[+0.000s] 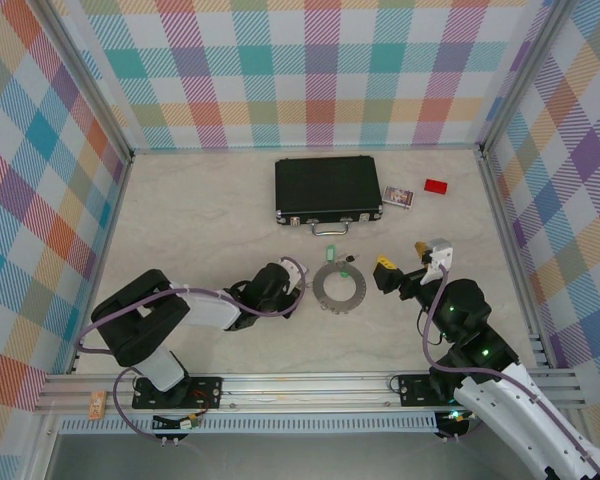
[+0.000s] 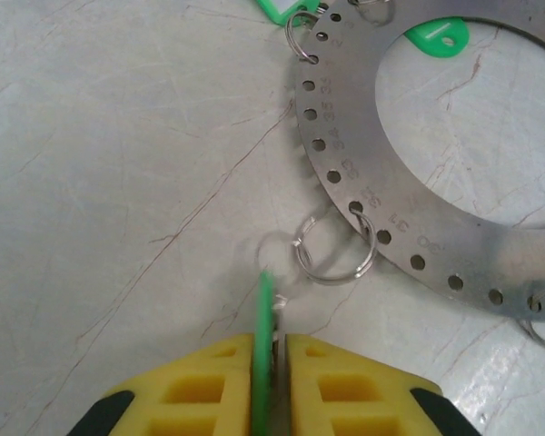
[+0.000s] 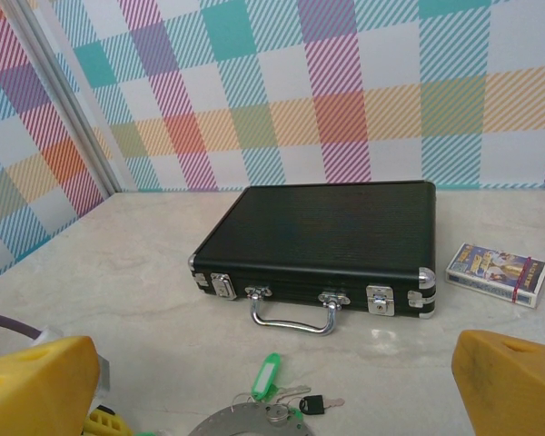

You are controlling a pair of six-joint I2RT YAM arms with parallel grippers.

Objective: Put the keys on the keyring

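The left gripper (image 2: 272, 343) is clenched on a green key (image 2: 264, 309) held edge-on. Its tip is just beside a small split ring (image 2: 336, 250) hooked through the keyring (image 2: 418, 213). The keyring lies flat mid-table, just right of this gripper. The right gripper (image 1: 405, 262) is released, near the keyring's right side.

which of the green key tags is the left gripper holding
The edge-on tag, pinched upright between the left gripper's yellow fingers. The other two tags lie flat by the keyring's far edge, ungripped.
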